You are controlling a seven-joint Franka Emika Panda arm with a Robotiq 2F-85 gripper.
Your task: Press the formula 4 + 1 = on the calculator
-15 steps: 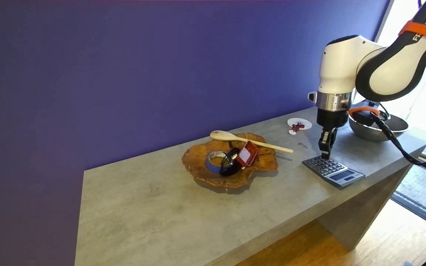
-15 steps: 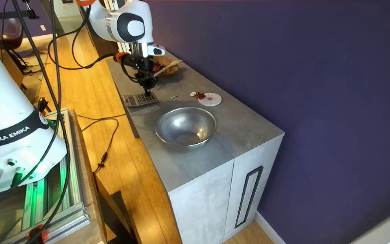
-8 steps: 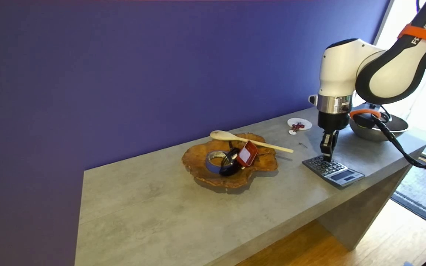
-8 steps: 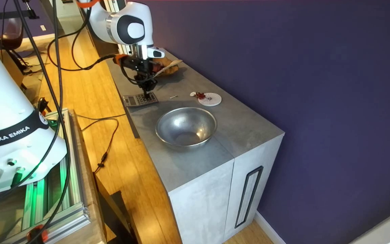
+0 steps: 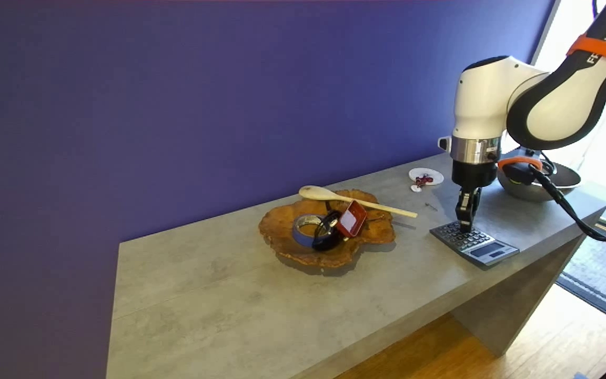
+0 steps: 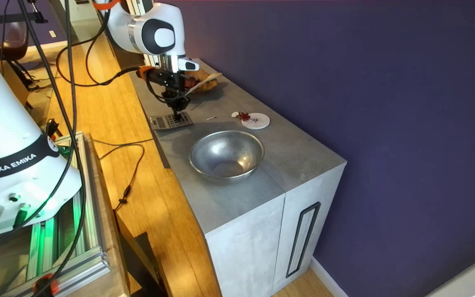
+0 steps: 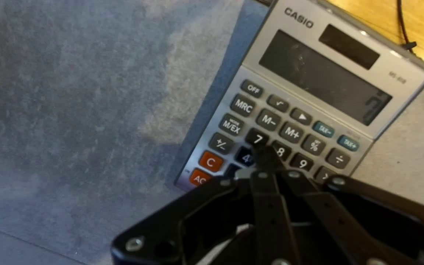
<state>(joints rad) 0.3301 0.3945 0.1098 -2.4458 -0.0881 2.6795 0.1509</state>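
The calculator (image 5: 484,248) lies flat on the grey table; it also shows in an exterior view (image 6: 161,122) and the wrist view (image 7: 248,73). It is silver-grey with dark keys, orange C and AC keys, and a display with a dark digit at its right end, not clearly readable. My gripper (image 5: 465,228) points down with its tips at the keypad, as in an exterior view (image 6: 177,117). In the wrist view the gripper (image 7: 267,154) is shut and empty, its tips over the keys beside 4, 7 and 8. The lower keys are hidden behind it. I cannot tell whether a key is pressed.
A metal bowl (image 6: 226,159) stands near the calculator. A white dish (image 6: 260,122) with small red things lies towards the wall. A wooden platter (image 5: 276,226) holds a tape roll (image 5: 300,233), a red box (image 5: 353,220) and a wooden spoon (image 5: 366,203). A small thin object (image 6: 211,118) lies beside the calculator.
The arm has come down slightly and the gripper tips have shifted a little over the keypad towards the display. The calculator has not moved. The gripper stays shut.
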